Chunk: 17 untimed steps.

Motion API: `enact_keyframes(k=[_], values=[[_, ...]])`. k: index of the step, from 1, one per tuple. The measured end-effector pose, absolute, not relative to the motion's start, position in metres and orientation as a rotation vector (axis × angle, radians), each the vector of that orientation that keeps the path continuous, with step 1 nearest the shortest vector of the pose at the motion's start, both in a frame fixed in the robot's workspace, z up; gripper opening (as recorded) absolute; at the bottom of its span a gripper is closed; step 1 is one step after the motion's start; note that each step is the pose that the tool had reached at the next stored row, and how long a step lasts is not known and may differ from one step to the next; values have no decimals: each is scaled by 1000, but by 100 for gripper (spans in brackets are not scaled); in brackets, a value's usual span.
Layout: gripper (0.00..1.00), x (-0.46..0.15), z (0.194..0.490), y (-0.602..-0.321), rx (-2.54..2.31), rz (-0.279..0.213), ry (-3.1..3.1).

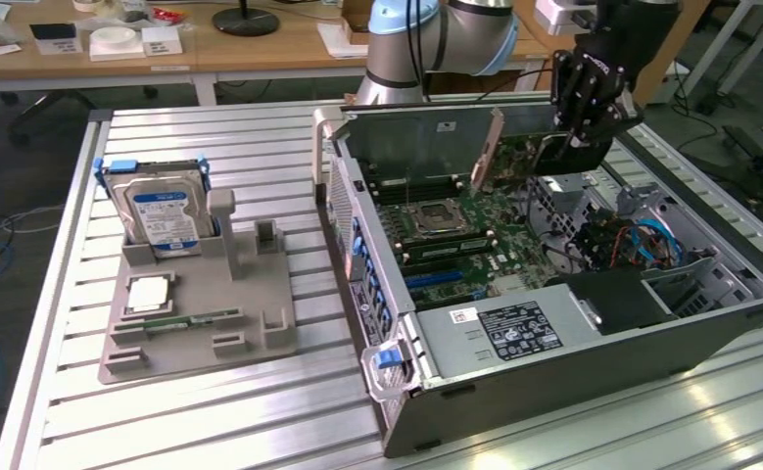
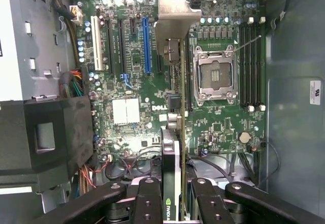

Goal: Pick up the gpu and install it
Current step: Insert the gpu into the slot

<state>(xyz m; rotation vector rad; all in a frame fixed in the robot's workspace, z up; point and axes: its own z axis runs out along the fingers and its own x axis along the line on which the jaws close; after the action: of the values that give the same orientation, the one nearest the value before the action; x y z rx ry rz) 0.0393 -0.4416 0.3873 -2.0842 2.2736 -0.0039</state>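
— Over the open case (image 1: pixel 551 392), seen from outside, your gripper (image 1: pixel 591 132) pinches the gpu (image 1: pixel 557 157) upright above the motherboard (image 1: pixel 512 259).
— And from the wrist?
— Its thin edge runs beside the chip socket (image 2: pixel 216 74). It may sit over a slot; I can't tell. Hold it straight, push down gently.

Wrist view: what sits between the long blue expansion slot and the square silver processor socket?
The thin dark green gpu card, edge-on with its silver end bracket, gripped by the black claw; the wrist view shows it.
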Motion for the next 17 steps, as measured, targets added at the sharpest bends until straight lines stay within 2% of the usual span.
enact_keyframes(k=[17], values=[[27,25,380,-450,-2085,-4,2273]])
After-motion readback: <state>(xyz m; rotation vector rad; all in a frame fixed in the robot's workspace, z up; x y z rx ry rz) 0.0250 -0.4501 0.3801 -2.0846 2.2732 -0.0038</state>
